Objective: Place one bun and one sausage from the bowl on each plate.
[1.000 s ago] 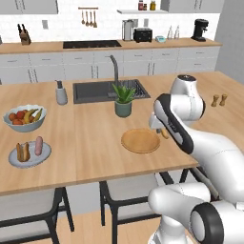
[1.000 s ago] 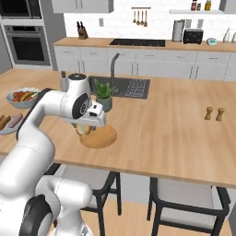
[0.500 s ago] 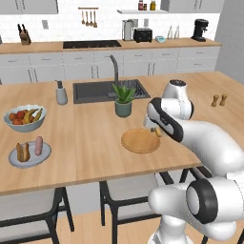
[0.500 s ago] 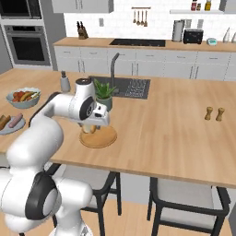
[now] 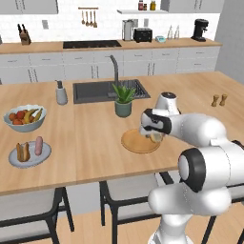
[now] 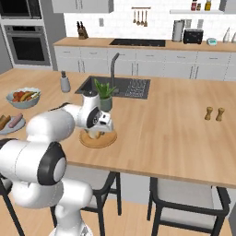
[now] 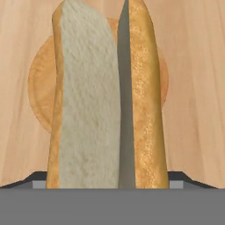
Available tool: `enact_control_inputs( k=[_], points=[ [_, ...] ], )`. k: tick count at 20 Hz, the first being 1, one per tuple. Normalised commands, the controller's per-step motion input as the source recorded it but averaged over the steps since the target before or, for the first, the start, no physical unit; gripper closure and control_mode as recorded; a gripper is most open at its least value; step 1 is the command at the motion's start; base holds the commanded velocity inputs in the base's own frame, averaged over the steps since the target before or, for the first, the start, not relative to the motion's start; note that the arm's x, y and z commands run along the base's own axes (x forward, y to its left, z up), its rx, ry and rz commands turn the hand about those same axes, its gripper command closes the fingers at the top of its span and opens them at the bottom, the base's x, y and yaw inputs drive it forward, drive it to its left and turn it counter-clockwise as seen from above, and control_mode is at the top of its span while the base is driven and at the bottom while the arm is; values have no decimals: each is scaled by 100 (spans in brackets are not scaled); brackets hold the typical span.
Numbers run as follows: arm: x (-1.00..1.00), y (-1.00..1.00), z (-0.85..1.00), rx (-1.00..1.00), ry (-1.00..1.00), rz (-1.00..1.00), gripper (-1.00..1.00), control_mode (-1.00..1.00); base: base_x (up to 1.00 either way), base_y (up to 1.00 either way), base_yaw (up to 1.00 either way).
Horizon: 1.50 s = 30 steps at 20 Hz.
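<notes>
My gripper (image 5: 153, 137) (image 6: 97, 133) is shut on a golden-tan bun (image 7: 105, 96) (image 5: 156, 137), holding it just above the tan wood-coloured plate (image 5: 134, 144) (image 6: 105, 140) (image 7: 38, 86). In the hand view the split bun stands lengthwise over that plate and hides the fingertips. At the counter's left, the pale grey-blue plate (image 5: 29, 160) (image 6: 9, 129) carries another bun (image 5: 22, 152) and a pink sausage (image 5: 38, 145) (image 6: 15, 120). The bowl is in view.
A white fruit bowl (image 5: 24, 117) (image 6: 23, 97) stands behind the grey-blue plate. A potted plant (image 5: 123, 101) (image 6: 104, 93) sits just behind the tan plate, in front of the sink (image 5: 95, 90). A soap dispenser (image 5: 61, 93) and salt and pepper shakers (image 5: 218, 100) also stand on the counter.
The arm has folded lower and the hand with the bun has come down and slightly left, closer over the tan plate. The things on the counter have stayed put.
</notes>
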Motion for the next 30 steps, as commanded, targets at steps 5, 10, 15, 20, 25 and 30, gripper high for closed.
enact_control_inputs(
  k=[5, 10, 15, 20, 25, 30],
  points=[
    [63, -13, -42, 0, 0, 0, 100, -100, 0, 0, 0],
    [35, -6, -16, 0, 0, 0, 100, -100, 0, 0, 0],
    [8, 0, -30, 0, 0, 0, 100, -100, 0, 0, 0],
    [0, 0, -23, 0, 0, 0, -100, -100, 0, 0, 0],
    [0, 0, 0, 0, 0, 0, -100, -100, 0, 0, 0],
    [0, 0, 2, 0, 0, 0, -100, -100, 0, 0, 0]
  ],
)
